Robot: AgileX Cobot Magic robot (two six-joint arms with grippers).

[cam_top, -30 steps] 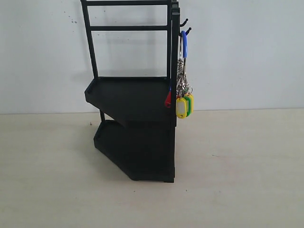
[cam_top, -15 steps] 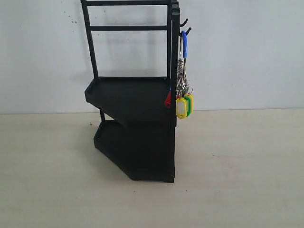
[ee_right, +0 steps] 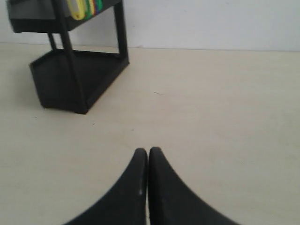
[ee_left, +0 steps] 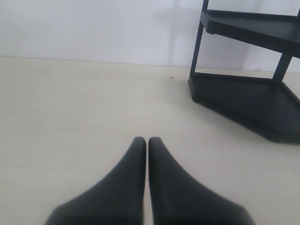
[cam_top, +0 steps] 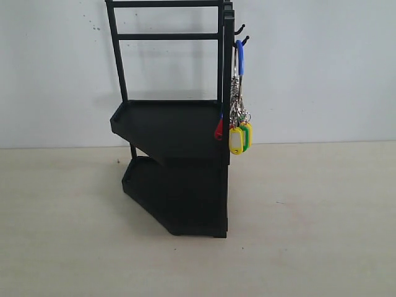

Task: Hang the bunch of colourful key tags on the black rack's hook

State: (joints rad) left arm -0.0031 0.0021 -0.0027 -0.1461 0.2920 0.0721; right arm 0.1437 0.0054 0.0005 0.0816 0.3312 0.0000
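Observation:
The black rack stands on the table against the white wall. From the hook on its right upright hangs the colourful key tag bunch by its blue-sleeved ring; the yellow and green tags dangle beside the upper tray, a red tag just behind. The smaller twin prong above is bare. Neither arm shows in the exterior view. My left gripper is shut with nothing in it, well above the table, away from the rack. My right gripper is shut and empty too; the rack and tags lie far off.
A pale wooden table stretches all around the rack, and a white wall stands close behind it. A small dark speck lies on the table left of the rack.

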